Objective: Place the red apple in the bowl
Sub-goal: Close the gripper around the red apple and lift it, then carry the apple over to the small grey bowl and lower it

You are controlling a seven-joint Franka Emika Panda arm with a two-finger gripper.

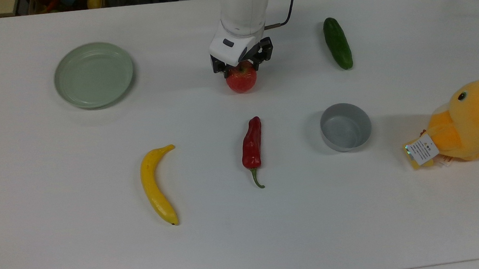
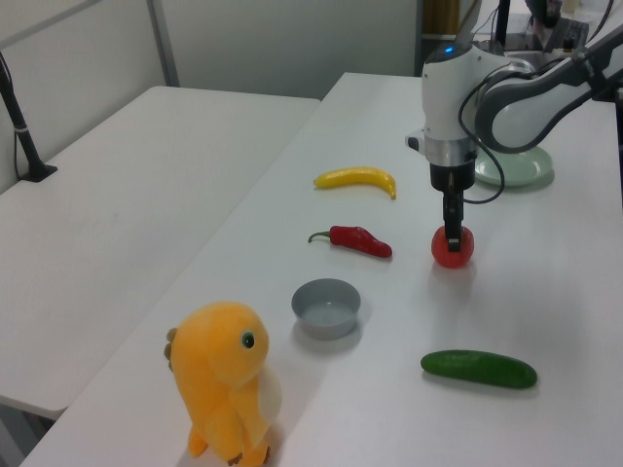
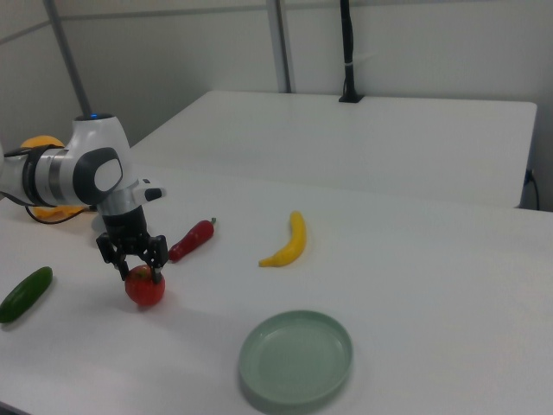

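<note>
Red chili pepper lies near red apple and bowl — apart.

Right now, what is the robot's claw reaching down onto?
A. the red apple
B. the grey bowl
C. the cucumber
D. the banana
A. In the top view the gripper sits right over the red apple, fingers straddling its top, while the apple rests on the white table.

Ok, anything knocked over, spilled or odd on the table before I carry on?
Nothing stands out. The small round red apple sits upright on the white table, the gripper down over it. The low grey bowl stands upright and empty.
</note>
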